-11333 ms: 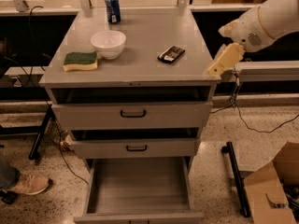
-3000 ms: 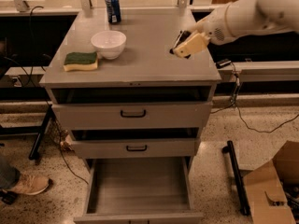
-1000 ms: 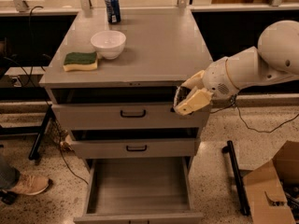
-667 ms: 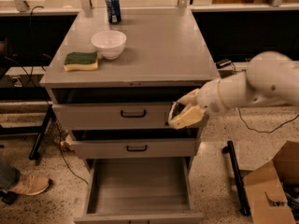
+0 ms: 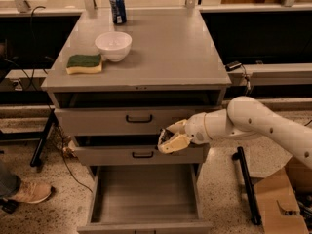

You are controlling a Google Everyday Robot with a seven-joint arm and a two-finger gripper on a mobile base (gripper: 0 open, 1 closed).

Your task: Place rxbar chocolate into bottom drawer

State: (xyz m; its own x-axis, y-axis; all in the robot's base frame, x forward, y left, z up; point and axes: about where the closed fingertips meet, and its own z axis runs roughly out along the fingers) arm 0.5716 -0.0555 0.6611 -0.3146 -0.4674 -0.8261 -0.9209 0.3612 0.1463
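The bottom drawer (image 5: 146,195) stands pulled open at the foot of the cabinet, its grey floor bare. A shoe (image 5: 29,191) shows at the left edge and a cardboard box (image 5: 277,204) at the lower right. Above the open drawer, the gripper (image 5: 170,139) hangs in front of the middle drawer (image 5: 112,156), just right of its black handle. Its pale fingers are closed around the rxbar chocolate (image 5: 166,136) (only a dark sliver of it shows between them). The top drawer (image 5: 97,121) is behind and above, shut. On the cabinet top (image 5: 170,52) a green-and-yellow sponge (image 5: 84,63) lies beside a white bowl (image 5: 113,45), with a blue can (image 5: 117,8) at the far edge.
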